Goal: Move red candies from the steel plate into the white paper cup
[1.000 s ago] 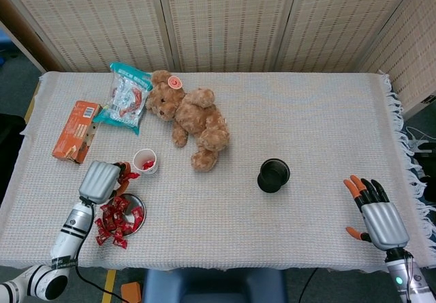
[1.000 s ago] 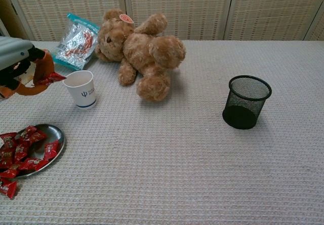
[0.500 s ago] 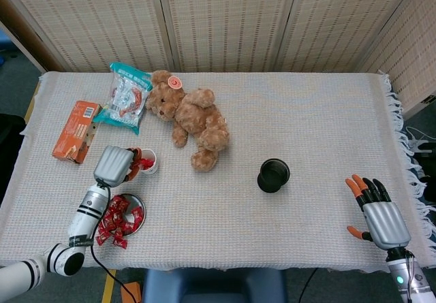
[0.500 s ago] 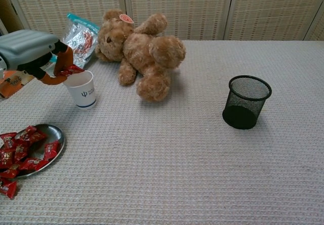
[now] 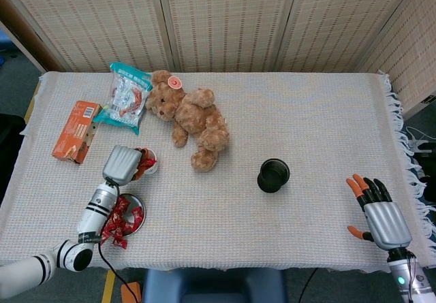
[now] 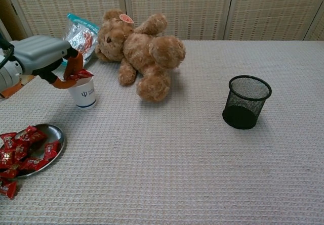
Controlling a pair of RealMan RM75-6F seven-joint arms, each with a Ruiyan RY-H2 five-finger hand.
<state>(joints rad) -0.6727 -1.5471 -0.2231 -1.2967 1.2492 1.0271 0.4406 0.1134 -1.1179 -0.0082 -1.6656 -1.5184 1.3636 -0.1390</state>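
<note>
My left hand [image 6: 43, 58] hovers just above the white paper cup [image 6: 83, 92] and pinches a red candy [image 6: 81, 75] right over its mouth. In the head view that left hand [image 5: 124, 164] covers most of the cup [image 5: 151, 167]. The steel plate [image 6: 54, 132] lies near the front left edge, with several red candies [image 6: 20, 151] on it and spilling over its front rim. The same plate [image 5: 133, 201] shows under my left forearm in the head view. My right hand [image 5: 378, 211] hovers near the table's right front corner, fingers apart, holding nothing.
A brown teddy bear [image 5: 191, 116] lies just right of the cup. A black mesh pot [image 5: 273, 175] stands in the middle right. A snack bag [image 5: 126, 97] and an orange box [image 5: 76, 131] lie at the back left.
My left hand has carried the red candy from above the plate forward and to the right until it is over the cup. The right hand has stayed where it was.
</note>
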